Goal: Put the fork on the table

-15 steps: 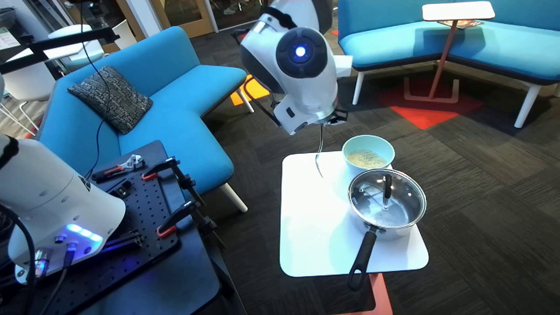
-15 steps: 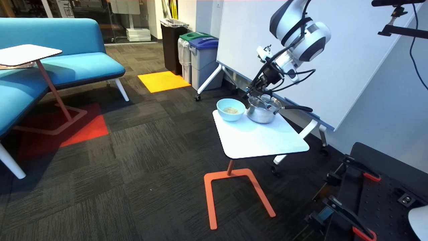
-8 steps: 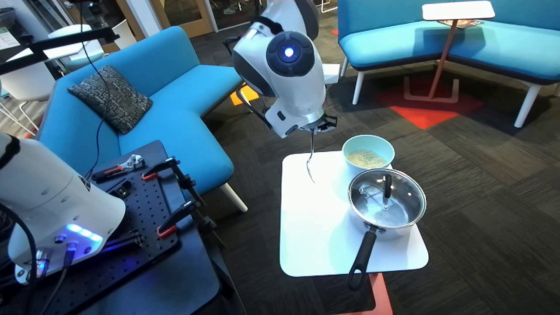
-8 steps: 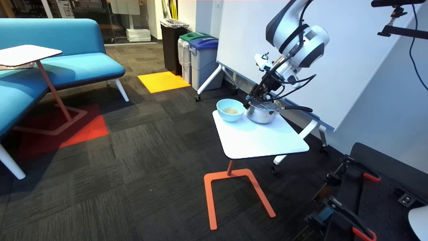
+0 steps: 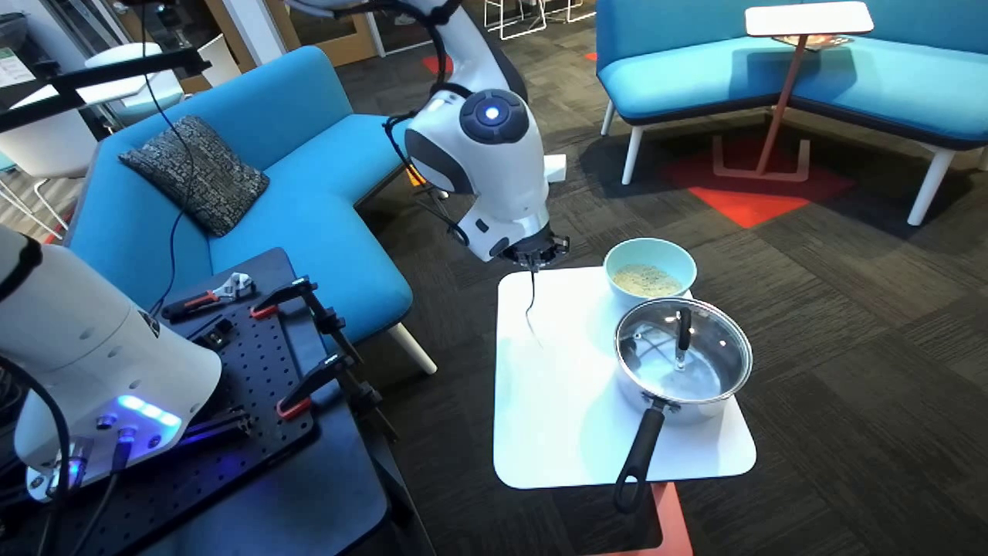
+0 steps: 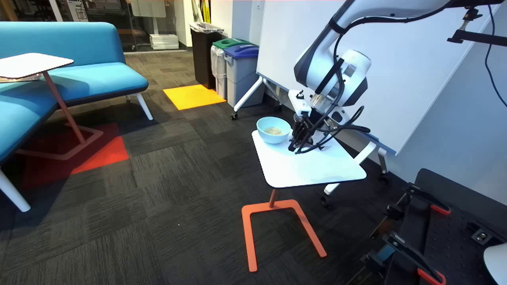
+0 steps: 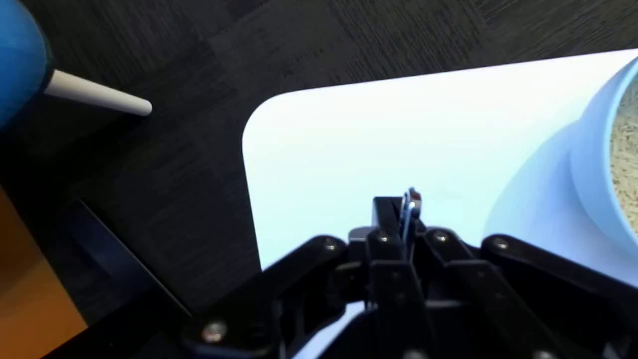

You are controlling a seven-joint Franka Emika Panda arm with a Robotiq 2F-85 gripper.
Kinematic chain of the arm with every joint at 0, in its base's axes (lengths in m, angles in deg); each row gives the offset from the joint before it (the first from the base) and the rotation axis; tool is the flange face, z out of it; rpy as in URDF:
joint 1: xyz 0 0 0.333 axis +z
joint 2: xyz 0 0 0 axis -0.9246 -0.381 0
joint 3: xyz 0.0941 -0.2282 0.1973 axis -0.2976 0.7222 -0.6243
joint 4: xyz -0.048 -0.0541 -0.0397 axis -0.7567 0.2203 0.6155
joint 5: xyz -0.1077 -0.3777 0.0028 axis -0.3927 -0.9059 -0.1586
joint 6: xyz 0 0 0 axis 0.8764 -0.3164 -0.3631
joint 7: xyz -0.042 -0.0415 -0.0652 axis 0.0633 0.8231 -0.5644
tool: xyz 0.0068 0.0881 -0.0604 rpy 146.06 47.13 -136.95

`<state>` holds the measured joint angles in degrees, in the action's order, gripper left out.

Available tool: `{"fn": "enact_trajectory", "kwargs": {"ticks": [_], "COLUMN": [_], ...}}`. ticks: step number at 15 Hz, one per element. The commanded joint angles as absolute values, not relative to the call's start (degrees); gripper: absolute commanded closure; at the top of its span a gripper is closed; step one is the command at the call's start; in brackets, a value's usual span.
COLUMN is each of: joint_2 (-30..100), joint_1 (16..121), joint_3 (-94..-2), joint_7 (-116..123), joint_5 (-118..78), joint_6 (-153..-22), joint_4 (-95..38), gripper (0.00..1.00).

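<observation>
- Since the last frame my arm has come down lower over the table, bringing the fork with it; the bowl and lidded pan haven't budged.
- Pose-wise, it slants in from up top in both exterior views, then bends so the wrist points mostly down.
- My end effector is clamped on the fork, which hangs near upright below it, over the table near the bowl.
- Can't tell from here whether the fork's lower end touches the table.
</observation>
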<state>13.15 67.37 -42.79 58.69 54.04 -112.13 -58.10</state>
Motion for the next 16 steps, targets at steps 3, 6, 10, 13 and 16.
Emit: {"fn": "enact_trajectory", "kwargs": {"ticks": [3,6,10,13,16], "joint_2": [7.02,4.37,2.01,0.35,-0.95], "joint_1": [68.52,68.81,69.53,70.51,71.25], "joint_3": [-43.81,-43.9,-43.32,-42.31,-41.54], "joint_7": [60.31,60.52,61.69,64.46,68.17], "joint_5": [51.44,50.03,48.53,45.5,41.66], "joint_6": [-115.12,-115.5,-116.43,-116.14,-115.65], "joint_4": [-55.17,-52.95,-50.36,-48.93,-47.9], "gripper": [0.99,0.99,0.99,0.99,0.71]}}
